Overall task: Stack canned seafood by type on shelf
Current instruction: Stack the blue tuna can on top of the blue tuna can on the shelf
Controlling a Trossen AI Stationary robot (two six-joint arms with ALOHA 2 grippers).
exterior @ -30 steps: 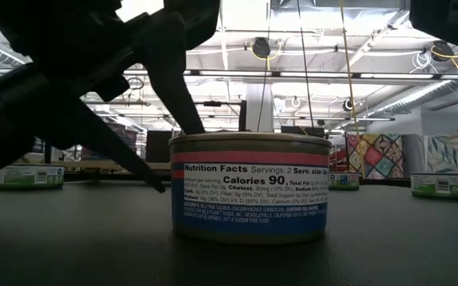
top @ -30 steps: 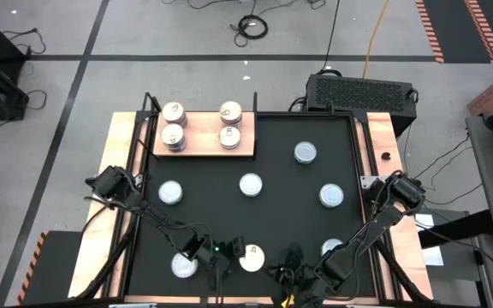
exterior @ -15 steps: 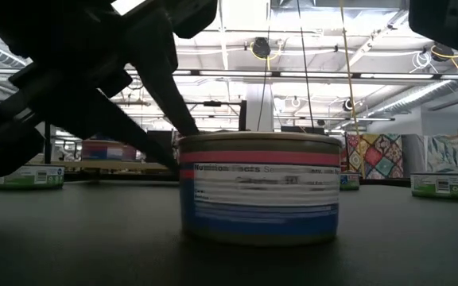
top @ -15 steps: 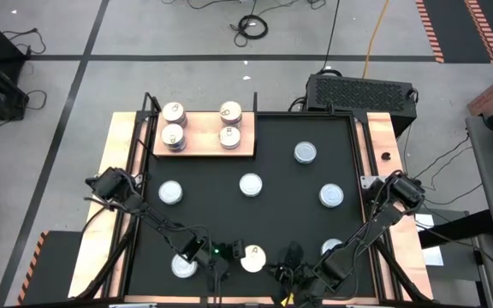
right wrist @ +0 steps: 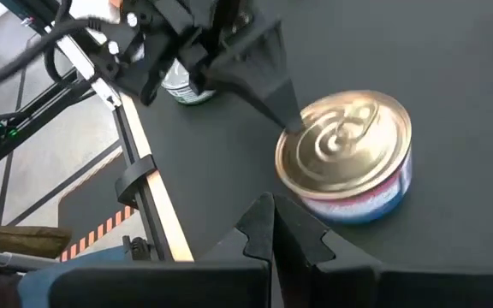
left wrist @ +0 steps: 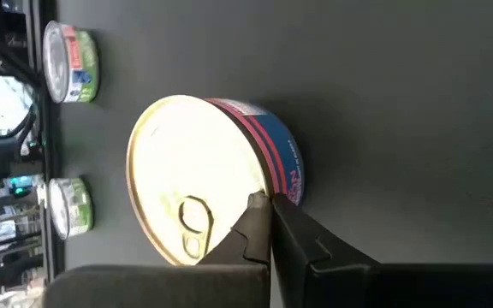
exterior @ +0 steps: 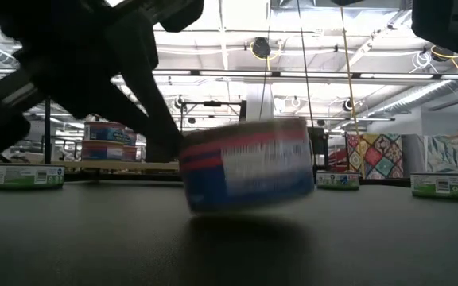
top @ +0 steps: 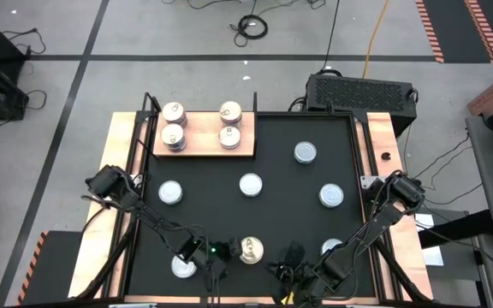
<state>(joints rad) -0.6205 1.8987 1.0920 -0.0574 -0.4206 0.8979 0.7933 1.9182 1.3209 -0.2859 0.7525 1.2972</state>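
Note:
A blue-and-pink labelled can (top: 251, 250) with a gold pull-tab lid is tipped up near the black mat's front edge, and my left gripper (top: 232, 250) is shut on it. My right gripper (top: 291, 254) hovers just right of this can, shut and touching nothing. The pale wooden shelf (top: 202, 144) at the far left carries several cans (top: 174, 111). Several more cans (top: 250, 184) stand on their bases across the mat. My left gripper pinches the can's rim (left wrist: 258, 198) on the side facing the table's left, one finger over the lid and one on the outer wall (left wrist: 282, 190). The fingers slant down from the left. The can (exterior: 245, 163) is tilted; whether its base edge touches the mat I cannot tell.
A green-labelled can (top: 184, 266) lies close behind my left gripper, and another (top: 332, 248) sits under my right arm. Wooden side strips (top: 120, 171) border the mat. A black box (top: 362, 90) stands beyond the far right corner.
My left gripper has shut on the can's rim. The can, which stood flat on the mat, first slid slightly toward the right, then tipped up and shifted a little toward the far edge.

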